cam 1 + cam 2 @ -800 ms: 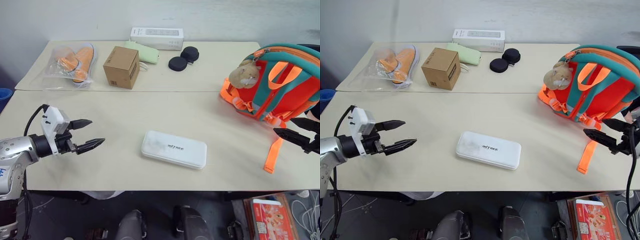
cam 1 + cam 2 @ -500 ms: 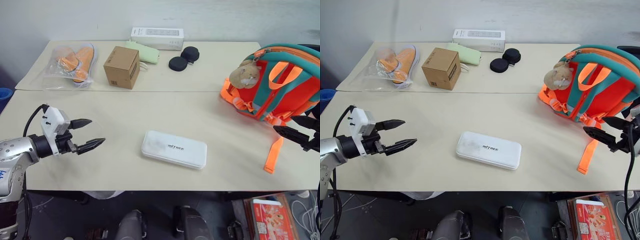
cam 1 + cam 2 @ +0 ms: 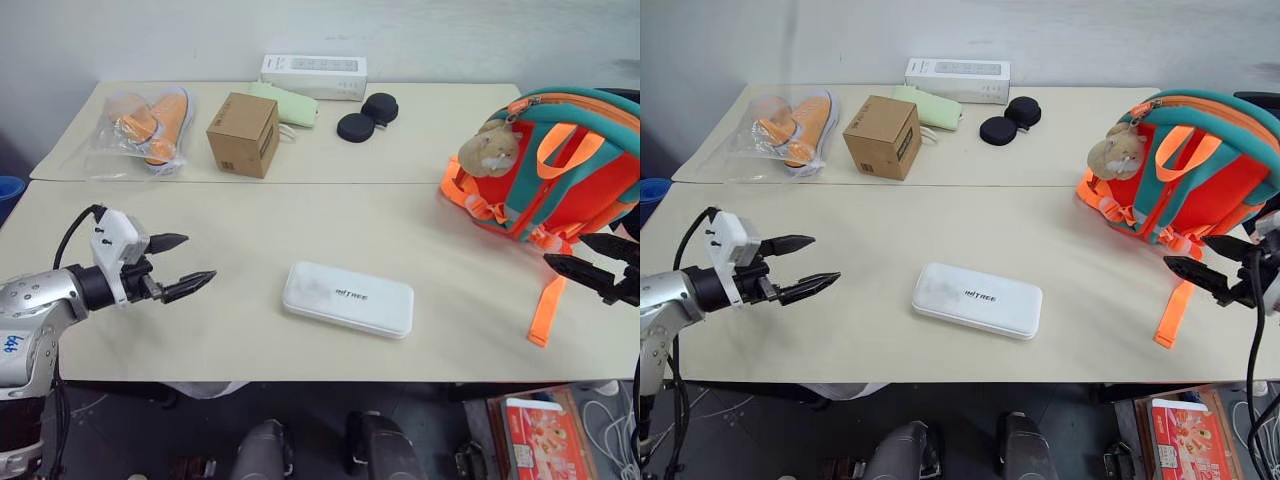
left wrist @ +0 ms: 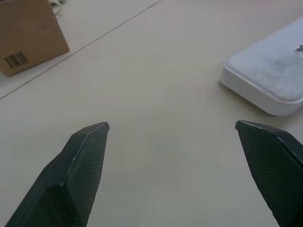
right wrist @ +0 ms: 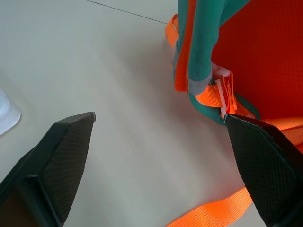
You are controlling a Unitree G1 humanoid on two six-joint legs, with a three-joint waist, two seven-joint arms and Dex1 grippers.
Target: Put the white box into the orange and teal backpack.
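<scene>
Left eye view: the left gripper [image 3: 185, 262] hangs over the tabletop [image 3: 300, 220] with its jaws spread wide and nothing between them. The white box [image 3: 347, 299] lies flat well ahead of those jaws, apart from them. The right gripper [image 3: 590, 260] has its jaws wide apart too, holding nothing, just beside the lower front of the orange and teal backpack [image 3: 560, 170]. An orange strap [image 3: 545, 310] trails across the tabletop beside those jaws, and a tan plush toy [image 3: 488, 148] hangs on the backpack's near upper corner. Far beyond the left jaws stand a brown cardboard cube [image 3: 243, 133], bagged orange shoes [image 3: 145, 122], a long white carton [image 3: 313, 75] and two black round pads [image 3: 366, 117].

Right eye view: the same layout, with the box between the two pairs of jaws and touching neither.

Left wrist view: two black fingers [image 4: 80, 175] stand far apart over bare tabletop; the box's rounded end lies ahead, toward one jaw, and the cardboard cube further ahead past the other.

Right wrist view: the fingers [image 5: 57, 161] are spread wide and empty; the backpack's teal trim and buckle sit just ahead of one jaw, and a corner of the box shows off beyond the other.
</scene>
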